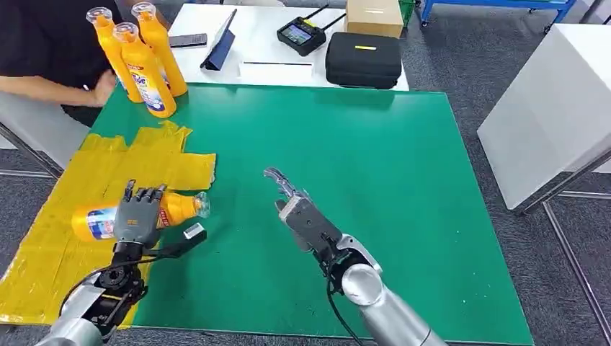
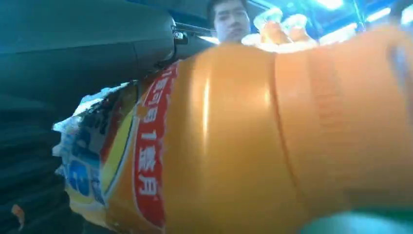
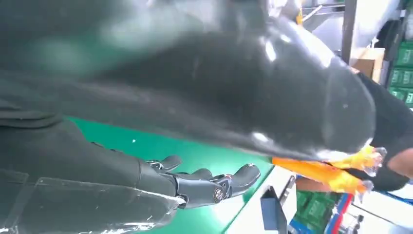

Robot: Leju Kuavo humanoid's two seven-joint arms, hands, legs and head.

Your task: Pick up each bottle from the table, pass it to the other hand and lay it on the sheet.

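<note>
At the far left, a person [image 1: 43,50] in a black top sits by the table corner, a hand near 3 upright orange bottles [image 1: 140,61] standing at the green mat's [image 1: 375,202] back left corner. These still wait to be picked up.

Below them the yellow sheet [image 1: 50,252] lies crumpled over the table's left edge. On it rests the lying bottle [image 1: 176,208], on its side, cap pointing right toward the mat. The left hand [image 1: 138,216] lies over its middle, fingers straight and spread open over the body; the left wrist view shows the orange body [image 2: 234,141] pressed close against the palm, but the hand does not grip it.

Judging from this, the step in hand is the laying down: the bottle looks to be already on the sheet, and the next move calls for the open left fingers to lift clear without rolling it.

To the right, over bare mat near the middle, the right hand [image 1: 299,209] hovers with nothing in it, fingers [image 3: 214,185] apart and stretched forward. It stands well apart from the 3 bottles it would reach next.
</note>
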